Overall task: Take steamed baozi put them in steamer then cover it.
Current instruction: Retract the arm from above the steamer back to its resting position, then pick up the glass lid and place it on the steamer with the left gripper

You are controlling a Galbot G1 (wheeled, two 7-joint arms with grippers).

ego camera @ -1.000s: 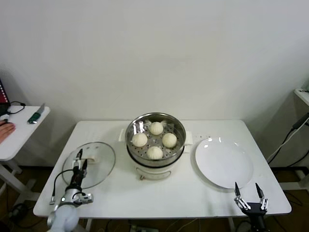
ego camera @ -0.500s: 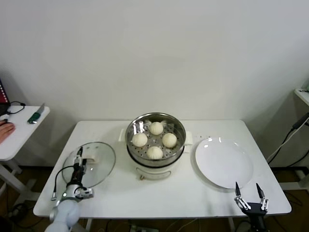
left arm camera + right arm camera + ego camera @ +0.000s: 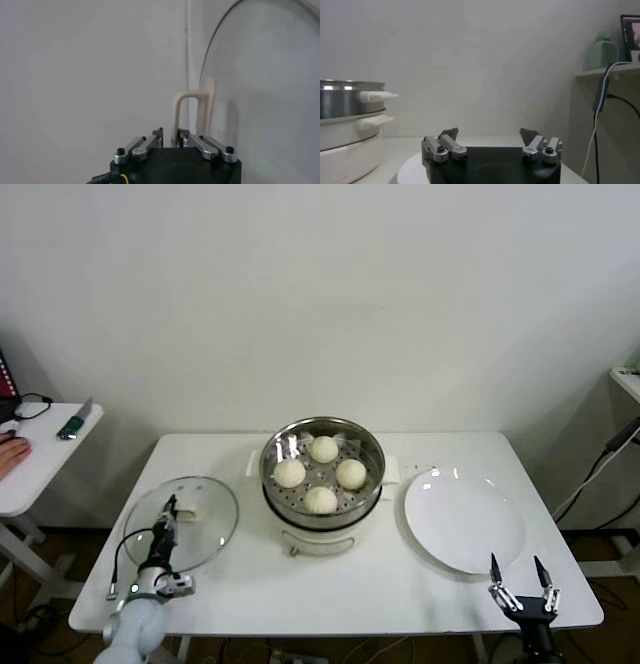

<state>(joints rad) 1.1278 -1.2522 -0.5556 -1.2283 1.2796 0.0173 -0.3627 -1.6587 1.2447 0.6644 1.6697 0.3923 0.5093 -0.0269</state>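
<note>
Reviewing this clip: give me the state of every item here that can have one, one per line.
steamer: uncovered, holds all four buns.
steamed baozi: inside the basket.
cover: off the pot, on the table, handle between the left gripper's fingers.
left gripper: closing on the handle.
right gripper: open, idle at table's near edge.
plate: empty.

Each tool, left tool point(image 3: 170, 134) and right tool point(image 3: 490, 136), has a black body, silver linkage bars with black screws, dark fingertips; a black cable loops at the left.

steamer point(image 3: 322, 484) top open, plate point(image 3: 463, 520) bare
</note>
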